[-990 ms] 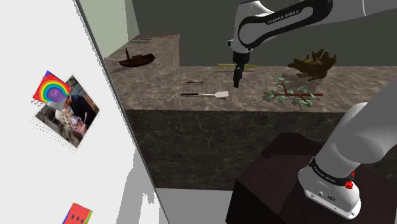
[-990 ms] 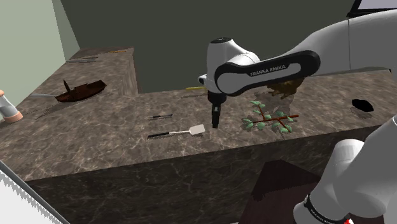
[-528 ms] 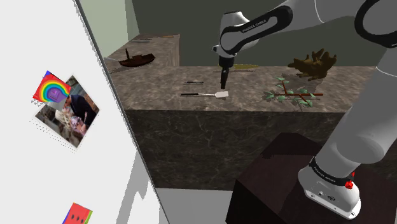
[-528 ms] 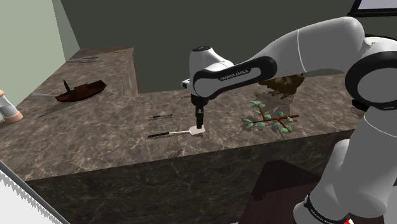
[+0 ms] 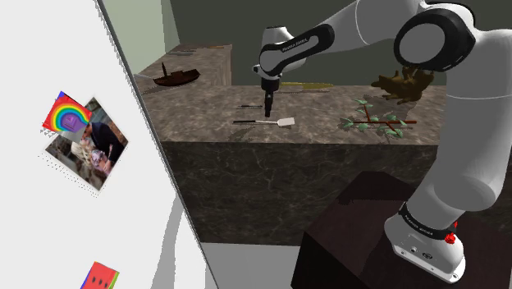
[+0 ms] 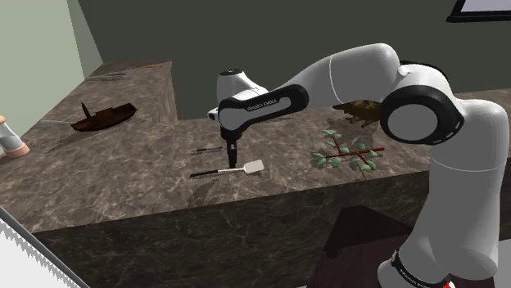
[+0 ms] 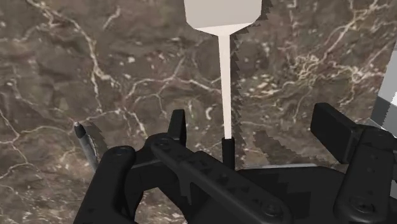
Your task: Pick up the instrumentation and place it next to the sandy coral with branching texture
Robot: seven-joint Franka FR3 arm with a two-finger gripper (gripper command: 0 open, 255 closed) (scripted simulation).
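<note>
So the gripper (image 5: 268, 109) is sliding toward 9 o'clock in the shoulder view, now hanging over the spatula (image 5: 276, 122) shaft rather than its blade (fingers (image 7: 177, 126) standing apart, not touching it). Spatula's lying flat on the counter (image 5: 205, 115), with the coral (image 5: 402, 82) well off at its 2 o'clock.

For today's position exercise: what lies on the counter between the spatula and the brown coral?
A green leafy twig lies between the spatula and the coral, clearest in the shoulder view.
</note>
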